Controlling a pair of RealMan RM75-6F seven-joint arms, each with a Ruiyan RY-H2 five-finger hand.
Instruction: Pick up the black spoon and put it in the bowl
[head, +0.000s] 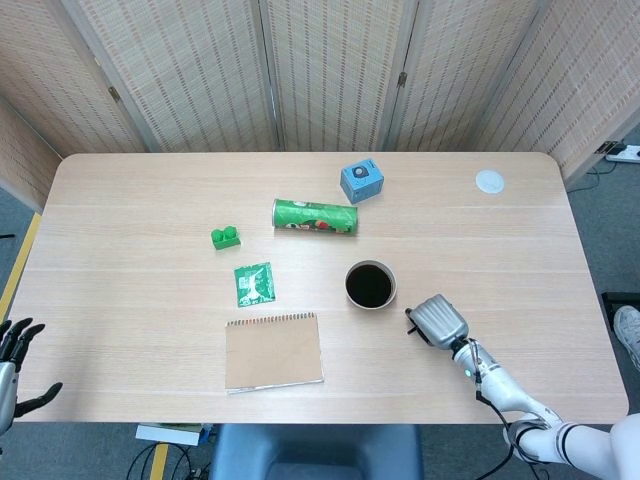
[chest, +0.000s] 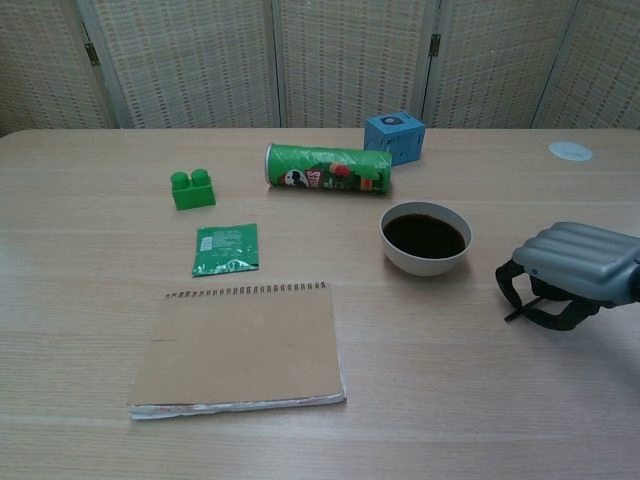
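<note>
The bowl (head: 370, 285), white outside and dark inside, stands right of the table's middle; the chest view shows the bowl (chest: 426, 238) too. Just right of it my right hand (head: 438, 320) has its fingers curled downward. In the chest view this right hand (chest: 575, 270) holds the black spoon (chest: 512, 314). Only a thin end of the handle pokes out at the hand's lower left, low over the table. The rest of the spoon is hidden under the fingers. My left hand (head: 15, 365) hangs off the table's near left corner, fingers spread and holding nothing.
A brown spiral notebook (head: 273, 351) lies left of the bowl, with a green sachet (head: 254, 284) behind it. Farther back are a green block (head: 225, 237), a lying green can (head: 314, 217), a blue box (head: 362, 181) and a white lid (head: 489, 181).
</note>
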